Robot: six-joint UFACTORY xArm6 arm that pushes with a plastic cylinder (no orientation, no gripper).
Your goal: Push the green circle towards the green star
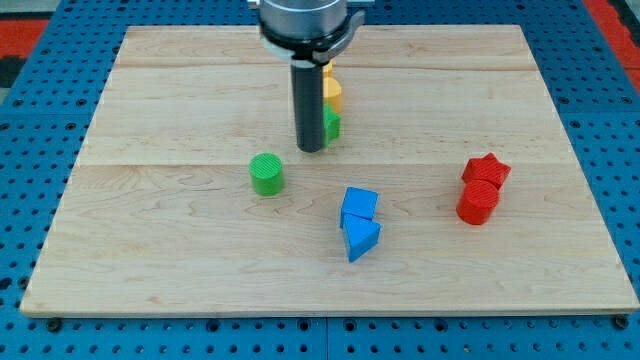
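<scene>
The green circle is a short round block left of the board's middle. The green star sits up and to its right, mostly hidden behind the dark rod. My tip rests on the board just in front of the green star, to the right of and a little above the green circle, with a clear gap to the circle.
A yellow block stands just above the green star, partly hidden by the rod. A blue cube and a blue triangle lie below centre. A red star and a red cylinder lie at the right. The wooden board ends in blue pegboard.
</scene>
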